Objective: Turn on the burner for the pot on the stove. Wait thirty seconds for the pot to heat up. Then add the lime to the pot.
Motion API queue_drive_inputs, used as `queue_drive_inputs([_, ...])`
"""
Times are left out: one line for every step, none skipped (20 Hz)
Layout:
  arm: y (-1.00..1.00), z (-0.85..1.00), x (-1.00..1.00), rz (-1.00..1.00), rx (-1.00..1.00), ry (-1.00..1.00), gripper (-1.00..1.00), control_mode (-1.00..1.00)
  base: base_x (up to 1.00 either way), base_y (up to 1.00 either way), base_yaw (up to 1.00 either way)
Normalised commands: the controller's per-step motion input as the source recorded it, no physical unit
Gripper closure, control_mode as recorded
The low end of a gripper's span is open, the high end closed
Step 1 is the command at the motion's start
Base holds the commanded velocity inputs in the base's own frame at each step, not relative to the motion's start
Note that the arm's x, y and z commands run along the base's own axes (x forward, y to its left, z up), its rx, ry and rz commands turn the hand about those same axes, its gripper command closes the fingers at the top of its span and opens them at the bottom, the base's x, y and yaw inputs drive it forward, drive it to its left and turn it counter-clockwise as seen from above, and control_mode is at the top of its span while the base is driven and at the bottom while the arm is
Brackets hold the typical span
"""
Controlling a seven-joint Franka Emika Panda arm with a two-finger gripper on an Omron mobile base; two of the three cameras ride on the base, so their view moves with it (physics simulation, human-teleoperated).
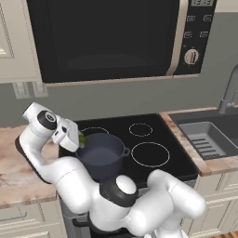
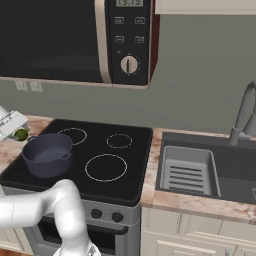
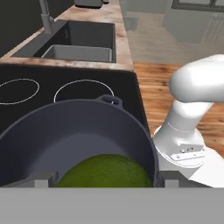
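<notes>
The dark grey-blue pot [image 1: 103, 157] [image 2: 47, 155] stands on the front left ring of the black stove [image 1: 160, 135] [image 2: 131, 165]. My gripper [image 1: 80, 139] [image 2: 17, 130] hangs just over the pot's left rim, shut on the dark green lime [image 1: 82, 138] [image 2: 21, 134]. In the hand view the lime [image 3: 105, 171] sits between my two fingertips [image 3: 41, 178], with the open pot [image 3: 74, 131] right behind and below it. Nothing lies inside the pot. Round black knobs [image 2: 95, 214] line the stove's steel front.
A black microwave [image 1: 111, 37] [image 2: 75, 40] hangs above the cooktop. A sink [image 1: 211, 137] [image 2: 200, 170] with a faucet [image 2: 244, 115] lies to the right. Marbled counter [image 1: 14, 172] runs left of the stove. My own arm [image 1: 79, 186] crosses in front of the stove.
</notes>
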Motion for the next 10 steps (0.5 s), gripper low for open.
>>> queue_drive_inputs([-0.33, 0.0, 0.17, 0.0, 0.0, 0.06, 1.0, -1.0, 0.0, 0.0, 0.0])
queue_drive_inputs([-0.38, -0.04, 0.18, 0.0, 0.0, 0.05, 1.0, -1.0, 0.0, 0.0, 0.0])
queue_drive_inputs([-0.46, -0.09, 0.19, 0.0, 0.0, 0.05, 1.0, -1.0, 0.0, 0.0, 0.0])
queue_drive_inputs([-0.45, -0.12, 0.17, 0.0, 0.0, 0.02, 1.0, -1.0, 0.0, 0.0, 0.0])
queue_drive_inputs([-0.44, -0.19, 0.25, 0.0, 0.0, 0.01, 1.0, -1.0, 0.0, 0.0, 0.0])
queue_drive_inputs([-0.46, -0.17, 0.24, 0.0, 0.0, 0.0, 1.0, -1.0, 0.0, 0.0, 0.0])
queue_drive_inputs([-0.46, -0.18, 0.26, 0.0, 0.0, 0.02, 1.0, -1.0, 0.0, 0.0, 0.0])
queue_drive_inputs([-0.44, -0.14, 0.24, 0.0, 0.0, 0.01, 1.0, -1.0, 0.0, 0.0, 0.0])
queue_drive_inputs([-0.44, -0.17, 0.26, 0.0, 0.0, 0.02, 1.0, -1.0, 0.0, 0.0, 0.0])
queue_drive_inputs([-0.41, -0.21, 0.29, 0.0, 0.0, 0.02, 1.0, -1.0, 0.0, 0.0, 0.0])
